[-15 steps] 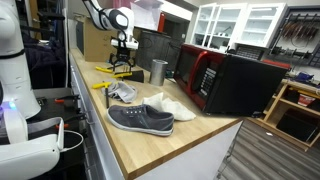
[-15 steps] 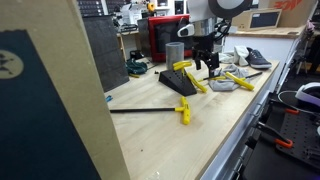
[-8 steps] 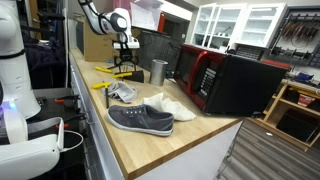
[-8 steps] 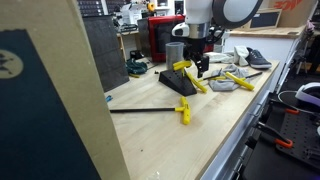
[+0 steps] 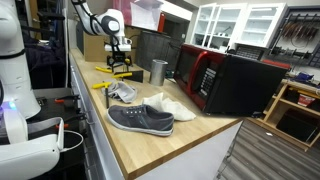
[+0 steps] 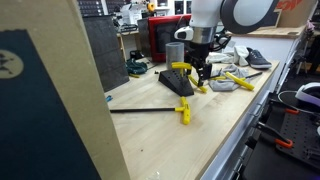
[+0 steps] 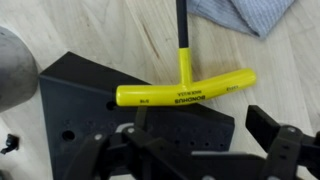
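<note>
My gripper point(image 7: 185, 150) is open and holds nothing. It hangs just above a black wedge-shaped tool stand point(image 7: 80, 90), with its fingers to either side of the stand's near edge. A yellow T-handle hex wrench point(image 7: 180, 95) rests across the stand just ahead of the fingers, its black shaft pointing away. In both exterior views the gripper point(image 5: 120, 63) point(image 6: 200, 72) is over the stand point(image 5: 122, 73) point(image 6: 178, 82) at the back of the wooden bench. A metal cup point(image 5: 158, 71) stands close beside it.
A second yellow T-handle wrench point(image 6: 185, 110) lies in front of the stand, a third point(image 6: 236, 78) lies by a grey cloth point(image 6: 222, 85). A grey shoe point(image 5: 140, 119) and a white cloth point(image 5: 172, 105) lie near the bench's front. A red and black microwave point(image 5: 235, 80) stands along the wall.
The gripper has moved only a little sideways over the bench, still close by the black stand and its yellow wrench. It stays open. Nothing on the bench has moved.
</note>
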Robot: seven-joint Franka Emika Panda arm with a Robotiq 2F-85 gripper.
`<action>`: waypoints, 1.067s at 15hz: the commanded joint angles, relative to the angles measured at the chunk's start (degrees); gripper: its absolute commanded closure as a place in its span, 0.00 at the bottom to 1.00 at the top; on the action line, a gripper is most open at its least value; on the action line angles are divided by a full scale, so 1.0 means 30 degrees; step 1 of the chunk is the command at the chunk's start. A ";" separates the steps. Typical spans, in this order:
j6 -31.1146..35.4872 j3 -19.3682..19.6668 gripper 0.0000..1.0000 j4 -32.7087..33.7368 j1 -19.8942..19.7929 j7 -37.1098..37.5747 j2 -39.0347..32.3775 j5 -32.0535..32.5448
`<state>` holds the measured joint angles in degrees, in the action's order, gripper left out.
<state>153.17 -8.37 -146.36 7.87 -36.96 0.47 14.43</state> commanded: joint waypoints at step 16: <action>0.0851 0.1552 0.00 -0.1716 -0.0292 -0.2337 0.1351 0.0266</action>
<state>153.74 -4.54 -151.40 7.66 -41.21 5.43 14.79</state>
